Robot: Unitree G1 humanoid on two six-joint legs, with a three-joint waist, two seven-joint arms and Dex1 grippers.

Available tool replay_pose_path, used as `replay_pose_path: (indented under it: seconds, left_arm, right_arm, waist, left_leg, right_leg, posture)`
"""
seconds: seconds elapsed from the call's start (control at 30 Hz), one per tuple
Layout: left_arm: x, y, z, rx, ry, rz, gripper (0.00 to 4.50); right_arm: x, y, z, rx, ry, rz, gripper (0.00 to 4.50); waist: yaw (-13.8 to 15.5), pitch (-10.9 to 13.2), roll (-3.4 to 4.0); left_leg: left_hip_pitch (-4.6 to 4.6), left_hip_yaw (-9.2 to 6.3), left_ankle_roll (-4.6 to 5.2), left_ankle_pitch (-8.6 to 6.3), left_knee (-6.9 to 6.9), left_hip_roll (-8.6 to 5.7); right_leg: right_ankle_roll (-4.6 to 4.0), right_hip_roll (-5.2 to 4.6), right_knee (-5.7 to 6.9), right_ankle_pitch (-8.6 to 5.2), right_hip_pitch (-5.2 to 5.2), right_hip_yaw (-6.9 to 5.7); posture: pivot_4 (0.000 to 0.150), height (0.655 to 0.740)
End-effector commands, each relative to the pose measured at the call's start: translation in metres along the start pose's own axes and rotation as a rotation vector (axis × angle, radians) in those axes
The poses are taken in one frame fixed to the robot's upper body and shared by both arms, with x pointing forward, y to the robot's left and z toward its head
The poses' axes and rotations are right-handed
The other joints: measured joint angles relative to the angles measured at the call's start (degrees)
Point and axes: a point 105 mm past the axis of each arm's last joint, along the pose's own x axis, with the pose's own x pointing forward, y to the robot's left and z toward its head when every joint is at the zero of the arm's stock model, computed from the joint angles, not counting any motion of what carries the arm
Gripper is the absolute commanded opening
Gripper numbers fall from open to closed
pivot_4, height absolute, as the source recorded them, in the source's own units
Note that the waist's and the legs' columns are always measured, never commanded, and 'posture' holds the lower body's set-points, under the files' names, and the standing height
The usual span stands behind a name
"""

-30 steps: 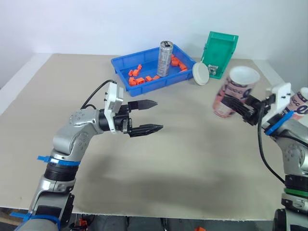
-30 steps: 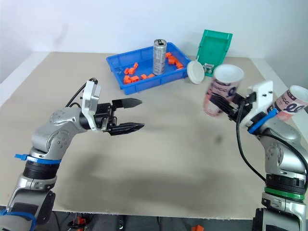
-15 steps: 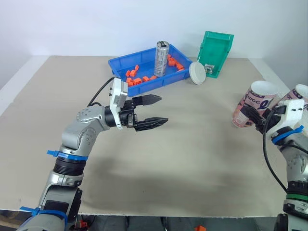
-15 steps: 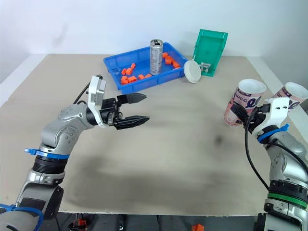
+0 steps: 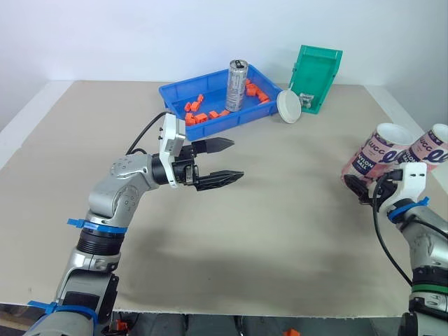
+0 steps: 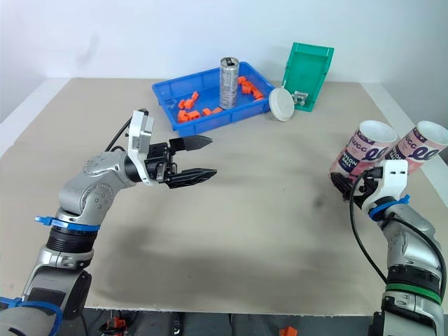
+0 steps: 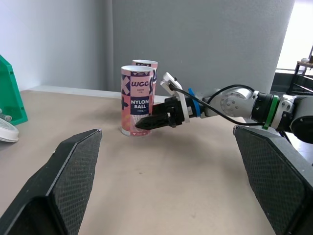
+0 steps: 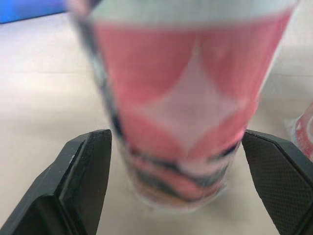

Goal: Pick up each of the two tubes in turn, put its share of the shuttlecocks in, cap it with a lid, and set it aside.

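Two pink patterned tubes stand open-topped at the table's right edge. The nearer tube (image 5: 376, 155) sits just left of the second tube (image 5: 430, 145). My right gripper (image 5: 355, 187) is low at the nearer tube's base, open, with one finger (image 8: 90, 161) on each side and a sliver of table between finger and tube. The left wrist view shows both tubes upright, the nearer one (image 7: 138, 98) in front. My left gripper (image 5: 236, 159) hovers open and empty over the middle of the table. A white lid (image 5: 290, 107) leans against a green bin.
At the back, a blue tray (image 5: 175, 94) holds orange pieces and a silver can (image 5: 237, 85). A tilted green bin (image 5: 318, 68) stands to its right. Bare table lies between my two grippers.
My right gripper carried the nearer tube rightward and down, stood it upright beside the second tube and opened around its base. My left arm reached slightly forward, then held still.
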Motion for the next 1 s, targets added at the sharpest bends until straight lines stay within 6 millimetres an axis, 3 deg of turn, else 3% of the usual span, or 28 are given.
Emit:
replay_pose_path:
  seconds: [0.03,0.33,0.43,0.53,0.73,0.83,1.0]
  left_arm:
    - [-0.002,-0.001,0.009,0.042,-0.015,-0.003,4.50]
    - [-0.026,0.004,-0.008,-0.005,0.093,0.087,4.50]
    - [-0.044,0.006,-0.024,-0.009,0.175,0.172,4.50]
    - [-0.069,0.005,-0.045,-0.123,0.253,0.278,4.50]
    - [-0.106,0.007,-0.063,-0.244,0.285,0.496,4.50]
    - [-0.119,0.003,-0.072,-0.250,0.297,0.553,4.50]
    - [-0.122,-0.002,-0.079,-0.230,0.296,0.577,4.50]
  right_arm:
    - [-0.011,0.000,0.021,-0.057,-0.037,0.035,4.47]
    - [-0.043,0.004,0.009,-0.117,0.081,0.118,4.47]
    - [-0.051,0.029,0.013,-0.130,0.079,0.229,4.47]
    - [-0.054,0.070,0.023,-0.159,0.043,0.392,4.47]
    - [-0.049,0.134,0.025,-0.177,0.017,0.638,4.47]
    - [-0.042,0.145,0.019,-0.210,0.035,0.687,4.47]
    - [-0.033,0.155,0.008,-0.207,0.051,0.727,4.47]
  waist:
    - [0.00,0.00,0.00]
    - [0.16,-0.02,0.03]
    - [0.00,-0.02,0.04]
    - [-0.05,-0.02,0.05]
    - [-0.18,0.02,-0.03]
    - [0.10,0.02,-0.04]
    - [0.66,0.02,-0.06]
  left_leg:
    - [0.00,0.00,0.00,0.00,0.00,0.00]
    - [0.04,0.00,0.00,0.00,0.00,0.02]
    - [0.06,0.01,0.00,0.00,-0.02,0.04]
    - [0.07,0.01,0.00,0.00,0.00,0.06]
    - [0.08,0.00,-0.01,0.02,0.03,0.10]
    - [0.06,0.04,-0.01,0.03,0.04,0.07]
    - [0.01,0.00,-0.01,0.02,0.01,0.06]
  right_leg:
    - [0.00,0.00,0.00,0.00,0.00,0.00]
    - [-0.01,0.01,0.00,0.00,0.01,0.00]
    - [-0.02,0.02,0.01,-0.01,0.01,0.00]
    - [-0.03,0.03,0.02,0.01,0.02,0.00]
    - [-0.11,0.02,0.02,0.01,0.02,-0.05]
    - [-0.12,-0.04,-0.02,0.00,0.01,-0.04]
    - [-0.09,-0.05,-0.03,0.00,-0.02,-0.09]
  posture:
    - [0.150,0.7400]
    - [0.150,0.7400]
    - [0.150,0.7400]
    - [0.150,0.7400]
    - [0.150,0.7400]
    - [0.150,0.7400]
    - [0.150,0.7400]
